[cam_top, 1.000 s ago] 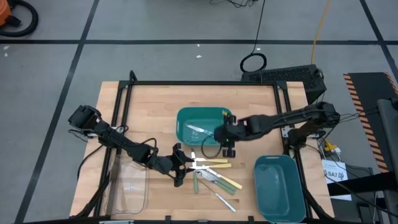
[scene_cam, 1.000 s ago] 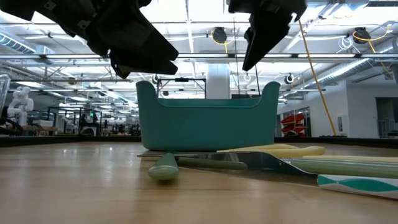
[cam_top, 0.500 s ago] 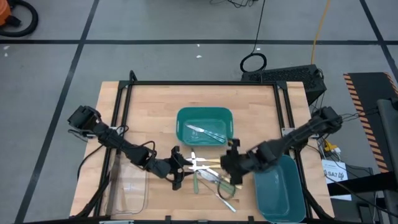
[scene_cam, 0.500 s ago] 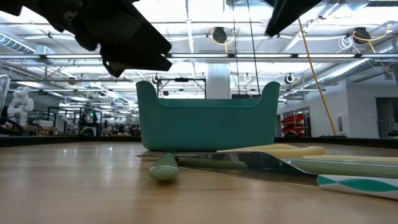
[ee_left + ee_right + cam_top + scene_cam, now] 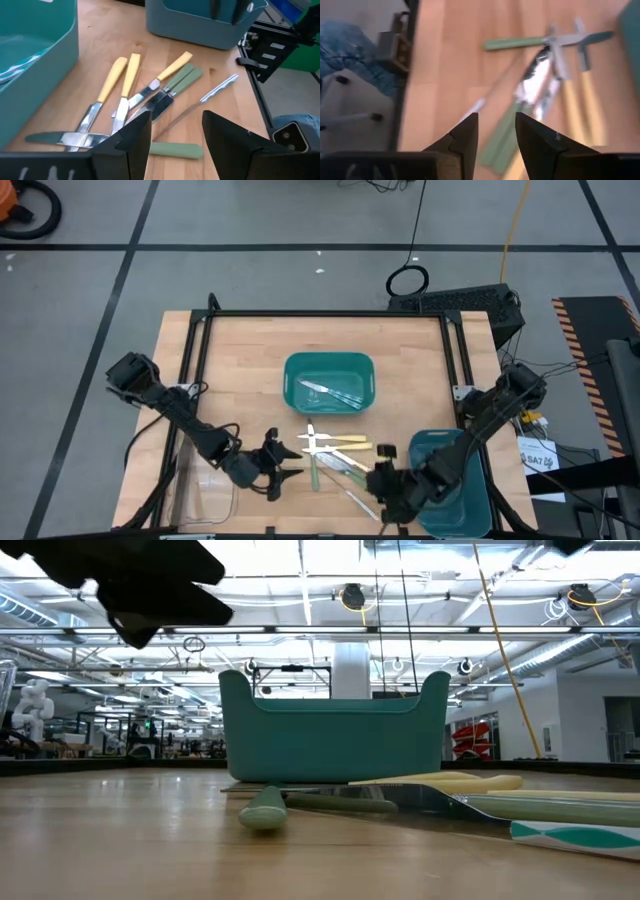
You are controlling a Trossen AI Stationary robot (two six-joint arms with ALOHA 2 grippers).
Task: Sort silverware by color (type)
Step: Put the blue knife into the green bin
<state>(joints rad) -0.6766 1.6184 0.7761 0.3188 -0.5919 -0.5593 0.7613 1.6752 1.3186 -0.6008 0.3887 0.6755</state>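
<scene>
Landmark: the round-cornered teal plastic tub (image 5: 329, 381) at the table's middle is taken as the reference.
Right gripper (image 5: 386, 480): positioned nearer the front edge than the tub, over the near end of the cutlery pile, beside a second, rectangular teal bin (image 5: 450, 480). Fingers are seen spread with a clear gap in the right wrist view; nothing is held.
Left gripper (image 5: 275, 467): placed in front of the tub and to its left, just beside the pile. Jaws stand apart, empty, pointed at the cutlery.
Silverware pile (image 5: 338, 463): loose pieces lie flat and crossed on the wooden table (image 5: 240, 360), in front of the tub.
Green-handled pieces (image 5: 181, 81): found on the near side of the pile, one green handle (image 5: 175, 150) lying apart.
White-and-teal-handled knife (image 5: 212, 92): lies at the pile's outer edge, toward the rectangular bin.
Yellow-handled pieces (image 5: 112, 80): lie on the side of the pile closest to the tub.
Sorted pieces (image 5: 335, 392): white-and-teal-handled cutlery is already seen inside the tub.
Handling, judged: light, rigid, thin; polished blades likely slippery. Low profile leaves little to pinch.
Grip point, judged: the thicker handle, taken across its width near mid-length, away from crossings.
Risk, judged: overlapping pieces may be dragged along.
</scene>
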